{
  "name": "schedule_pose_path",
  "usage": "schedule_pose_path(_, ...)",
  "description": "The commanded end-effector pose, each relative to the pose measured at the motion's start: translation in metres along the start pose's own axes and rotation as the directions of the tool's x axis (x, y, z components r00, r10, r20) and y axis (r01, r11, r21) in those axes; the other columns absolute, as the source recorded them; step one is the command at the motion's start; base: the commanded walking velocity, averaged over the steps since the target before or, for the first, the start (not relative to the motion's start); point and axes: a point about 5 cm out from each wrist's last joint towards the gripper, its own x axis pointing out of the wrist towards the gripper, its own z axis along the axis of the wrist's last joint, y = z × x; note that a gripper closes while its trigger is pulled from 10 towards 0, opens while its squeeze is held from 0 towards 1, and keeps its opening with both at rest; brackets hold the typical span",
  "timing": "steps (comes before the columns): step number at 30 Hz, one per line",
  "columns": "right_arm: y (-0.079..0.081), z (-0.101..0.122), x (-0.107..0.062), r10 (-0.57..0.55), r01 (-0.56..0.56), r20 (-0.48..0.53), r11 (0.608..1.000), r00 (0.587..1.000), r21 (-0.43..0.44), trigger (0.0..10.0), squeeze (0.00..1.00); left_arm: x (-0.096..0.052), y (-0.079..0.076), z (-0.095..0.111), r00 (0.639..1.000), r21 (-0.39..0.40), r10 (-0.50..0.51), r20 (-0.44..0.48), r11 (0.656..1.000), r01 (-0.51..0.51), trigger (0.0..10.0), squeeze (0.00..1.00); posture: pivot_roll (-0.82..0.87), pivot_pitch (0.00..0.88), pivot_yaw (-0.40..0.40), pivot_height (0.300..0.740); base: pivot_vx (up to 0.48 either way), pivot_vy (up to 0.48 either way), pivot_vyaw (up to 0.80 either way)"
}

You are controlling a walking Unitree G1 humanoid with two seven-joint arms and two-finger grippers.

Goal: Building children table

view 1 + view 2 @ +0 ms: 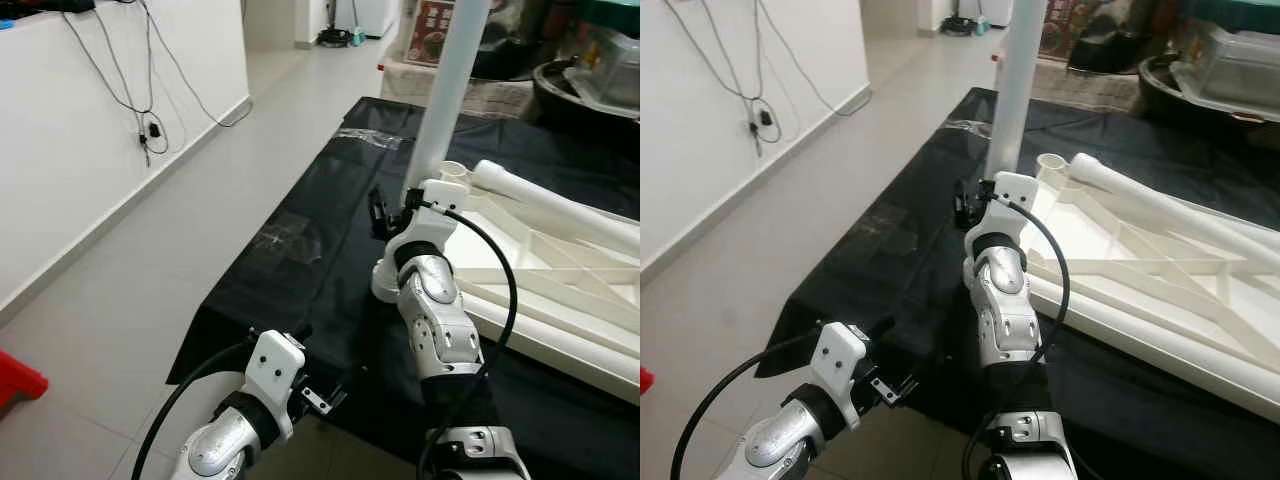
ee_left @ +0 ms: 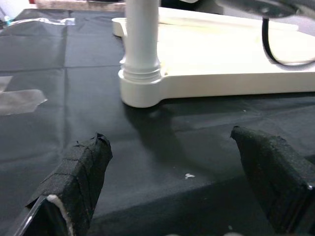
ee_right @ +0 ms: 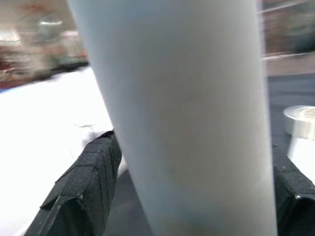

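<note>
White table leg (image 1: 452, 80) upright between right gripper (image 3: 192, 182) fingers

txt: none legible | box (image 1: 432, 30) print in bkgd: too blurred to read

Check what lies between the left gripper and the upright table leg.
In the left wrist view, bare black cloth lies between the open left gripper and the upright leg; just a tiny white speck.
</note>
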Motion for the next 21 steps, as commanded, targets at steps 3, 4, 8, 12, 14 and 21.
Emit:
schedule_pose_path(3, 0.018, -0.003, -0.001, 0.519, -0.513, -0.146, 0.855, 0.842, 0.080, 10.0, 0.00, -0.001, 0.000, -0.004, 1.000, -0.008, -0.003, -0.013, 1.000, 0.003, 10.0, 0.00, 0.10, 0.123, -0.045, 0.740, 0.000, 0.000, 0.00)
schedule_pose_path(4, 0.018, -0.003, -0.001, 0.519, -0.513, -0.146, 0.855, 0.842, 0.080, 10.0, 0.00, -0.001, 0.000, -0.004, 1.000, -0.008, -0.003, -0.013, 1.000, 0.003, 10.0, 0.00, 0.10, 0.123, -0.045, 0.740, 0.000, 0.000, 0.00)
schedule_pose_path(8, 0.026, -0.008, -0.010, 0.766, -0.762, -0.234, 0.635, 0.599, 0.130, 10.0, 0.00, 0.000, 0.000, -0.004, 1.000, -0.007, -0.003, -0.012, 1.000, 0.003, 10.0, 0.00, 0.11, 0.125, -0.047, 0.740, 0.000, 0.000, 0.00)
schedule_pose_path(12, 0.036, -0.011, -0.012, 0.872, -0.860, -0.244, 0.472, 0.424, 0.192, 10.0, 0.00, -0.001, -0.001, -0.003, 1.000, -0.007, -0.002, -0.010, 1.000, 0.002, 10.0, 0.00, 0.12, 0.129, -0.051, 0.740, 0.000, 0.000, 0.00)
schedule_pose_path(14, 0.041, -0.011, -0.009, 0.894, -0.879, -0.233, 0.429, 0.382, 0.207, 10.0, 0.00, -0.001, -0.001, -0.002, 1.000, -0.007, -0.002, -0.009, 1.000, 0.002, 10.0, 0.00, 0.12, 0.132, -0.048, 0.740, 0.000, 0.000, 0.00)
schedule_pose_path(21, 0.054, -0.010, -0.003, 0.943, -0.925, -0.212, 0.302, 0.255, 0.230, 0.0, 0.00, -0.003, -0.002, -0.002, 1.000, -0.012, 0.000, -0.010, 1.000, 0.000, 10.0, 0.00, 0.13, 0.135, -0.050, 0.740, 0.000, 0.000, 0.00)
